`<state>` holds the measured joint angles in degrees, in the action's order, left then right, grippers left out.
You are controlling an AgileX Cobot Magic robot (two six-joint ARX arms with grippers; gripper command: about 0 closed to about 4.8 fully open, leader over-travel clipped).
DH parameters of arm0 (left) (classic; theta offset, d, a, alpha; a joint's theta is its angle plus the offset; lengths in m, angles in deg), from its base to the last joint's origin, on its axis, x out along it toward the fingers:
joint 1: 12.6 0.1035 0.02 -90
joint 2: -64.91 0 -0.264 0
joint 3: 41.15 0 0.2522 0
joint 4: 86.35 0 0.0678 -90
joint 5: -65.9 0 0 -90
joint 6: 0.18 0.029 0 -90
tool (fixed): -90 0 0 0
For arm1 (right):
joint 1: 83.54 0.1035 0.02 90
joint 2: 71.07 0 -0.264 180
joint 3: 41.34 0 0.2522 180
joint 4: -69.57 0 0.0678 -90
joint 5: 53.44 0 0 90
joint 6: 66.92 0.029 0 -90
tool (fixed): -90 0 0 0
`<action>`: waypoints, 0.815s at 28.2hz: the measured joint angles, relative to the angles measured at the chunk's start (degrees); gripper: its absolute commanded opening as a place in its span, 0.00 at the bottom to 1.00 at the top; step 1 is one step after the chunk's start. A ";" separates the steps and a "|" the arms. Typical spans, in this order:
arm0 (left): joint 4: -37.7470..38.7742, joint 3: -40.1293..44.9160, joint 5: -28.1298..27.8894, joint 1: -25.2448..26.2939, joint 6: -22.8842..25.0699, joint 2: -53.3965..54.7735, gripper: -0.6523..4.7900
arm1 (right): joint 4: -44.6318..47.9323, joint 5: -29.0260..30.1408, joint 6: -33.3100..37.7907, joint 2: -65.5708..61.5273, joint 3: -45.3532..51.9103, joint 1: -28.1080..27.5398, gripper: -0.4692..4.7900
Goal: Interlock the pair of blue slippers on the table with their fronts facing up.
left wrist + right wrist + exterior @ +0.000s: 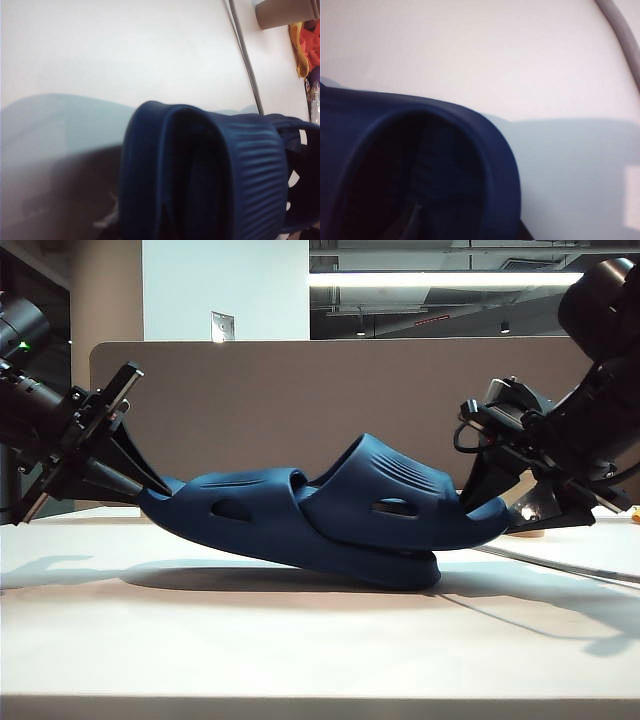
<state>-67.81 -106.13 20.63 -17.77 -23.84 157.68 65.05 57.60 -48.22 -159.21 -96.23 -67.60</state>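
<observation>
The pair of blue slippers lies nested on the white table (300, 650). The right slipper runs under the strap of the left slipper. Both outer ends are lifted, and only the middle of the sole touches the table. My left gripper (150, 485) is shut on the left slipper's outer end, whose ribbed strap (255, 170) fills the left wrist view. My right gripper (488, 495) sits at the right slipper's outer end, open. One of its fingertips (415, 215) shows inside the slipper (485, 165), apart from the rim.
A brown partition panel (300, 390) stands behind the table. A grey cable (560, 565) (245, 55) runs across the table on the right. Beyond it are a tan cup-like object (282, 12) and orange and red items (307, 45).
</observation>
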 measured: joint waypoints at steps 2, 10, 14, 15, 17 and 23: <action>0.55 0.00 -0.13 0.00 0.26 0.00 0.12 | 0.31 -0.02 -0.42 0.00 0.00 -0.20 0.50; 1.03 0.00 -0.24 -0.39 0.48 0.00 0.12 | 0.79 2.01 -0.81 0.09 -0.07 -2.86 0.50; 1.05 0.00 0.11 -0.63 1.20 0.00 0.12 | 0.94 2.95 -1.03 1.36 -0.09 -4.57 0.58; 1.11 0.00 0.22 -0.66 1.51 0.00 0.12 | 1.33 3.15 -1.16 1.64 -0.13 -5.05 0.61; 1.99 0.00 0.22 -0.74 1.73 0.02 0.12 | 1.62 3.52 -1.40 2.16 -0.22 -5.99 0.63; 1.99 0.02 -0.26 -0.77 2.19 0.02 0.12 | -0.68 2.99 -4.22 2.16 -0.26 -8.39 0.63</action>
<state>-65.82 -106.11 20.37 -18.53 -21.66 157.70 64.37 60.59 -52.44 -157.05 -96.49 -75.99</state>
